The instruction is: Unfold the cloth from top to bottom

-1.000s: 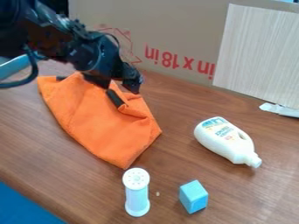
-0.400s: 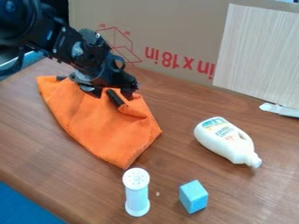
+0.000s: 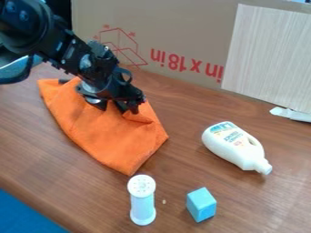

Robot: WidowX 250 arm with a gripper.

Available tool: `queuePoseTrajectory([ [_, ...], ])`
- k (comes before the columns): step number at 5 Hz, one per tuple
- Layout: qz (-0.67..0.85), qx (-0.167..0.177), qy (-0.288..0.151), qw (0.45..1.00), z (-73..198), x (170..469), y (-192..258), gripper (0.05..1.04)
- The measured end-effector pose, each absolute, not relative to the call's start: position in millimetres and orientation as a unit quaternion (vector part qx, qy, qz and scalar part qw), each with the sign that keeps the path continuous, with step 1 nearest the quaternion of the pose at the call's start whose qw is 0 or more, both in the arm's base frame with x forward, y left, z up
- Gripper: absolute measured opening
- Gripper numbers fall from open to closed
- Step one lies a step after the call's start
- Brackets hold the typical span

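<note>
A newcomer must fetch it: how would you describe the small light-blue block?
On the brown wooden table, find the white plastic bottle lying down. Below it in the view, the light-blue rectangular block sits beside a white-topped cylindrical shaker; only the block has square corners.

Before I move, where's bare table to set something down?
Bare table lies between the orange cloth and white bottle, and at lower left between cloth and blue surface. It's crowded at the cloth's far end, under the arm, and tighter between white shaker and blue block.
</note>
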State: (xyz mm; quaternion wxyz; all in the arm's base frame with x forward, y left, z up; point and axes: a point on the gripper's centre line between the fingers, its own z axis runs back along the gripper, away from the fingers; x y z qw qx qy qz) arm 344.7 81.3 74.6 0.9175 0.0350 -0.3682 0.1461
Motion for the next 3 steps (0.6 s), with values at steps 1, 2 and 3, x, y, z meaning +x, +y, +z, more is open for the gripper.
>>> queuePoseTrajectory([
  [1,0.145,0.033,-0.364,0.920,71.1,346.1,80.9,0.672],
  [2,0.137,0.027,-0.359,0.923,69.5,344.5,82.5,0.381],
  [3,0.127,0.017,-0.367,0.922,77.7,344.4,81.2,0.175],
])
